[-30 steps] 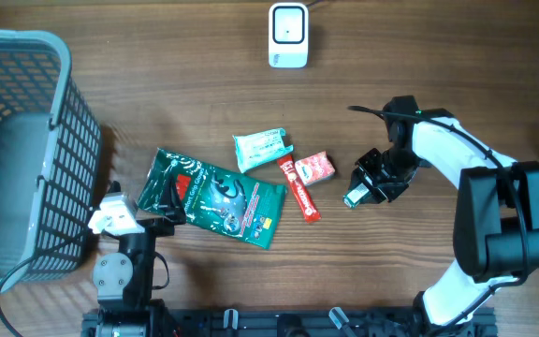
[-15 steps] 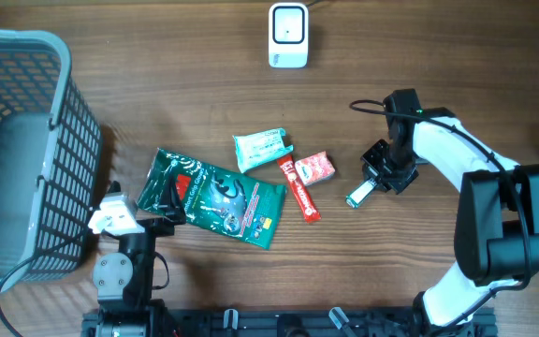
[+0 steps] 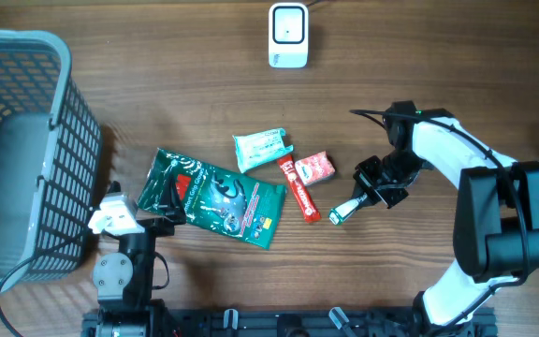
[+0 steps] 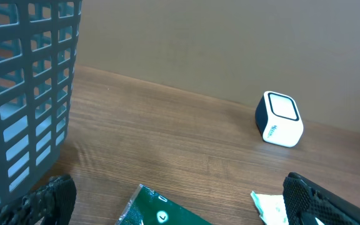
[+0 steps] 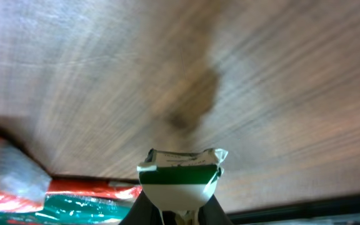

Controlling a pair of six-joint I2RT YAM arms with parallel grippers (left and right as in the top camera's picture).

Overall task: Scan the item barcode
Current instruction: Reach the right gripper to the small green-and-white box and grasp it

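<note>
A: Where is the item?

B: The small white sachet [image 3: 342, 212] with a green band is right of the middle of the worktop [image 3: 157, 94], near its front. The right end effector [image 3: 363, 197] has it pinched by one end, jaws closed down tight on it. The free end points toward 8 o'clock.

A: Is it resting on the wood or lifted?

B: I cannot tell from above. The right wrist view shows the sachet sticking out between the two fingers with wood grain beyond it, but not whether it touches.

A: What is closest to it?

B: A red stick [image 3: 299, 189] lies at 9 to 10 o'clock, its near end just beside the sachet's free end but apart from it. A small red box [image 3: 313, 168] sits at 11 o'clock, touching the stick's upper part. Past those, at 10 o'clock, is a pale green packet [image 3: 262, 147], and at 9 o'clock a large dark green bag [image 3: 218, 197] lies flat.

A: And the scanner?

B: The white scanner [image 3: 287, 36] stands at the far edge, roughly 11 o'clock from the sachet and well apart from it.

A: The other arm?

B: The left end effector [image 4: 177, 194] is spread wide with nothing between its fingers. It sits at the front left, at 9 o'clock beyond the green bag. A grey mesh basket [image 3: 54, 140] stands just beside it on the far left.
</note>
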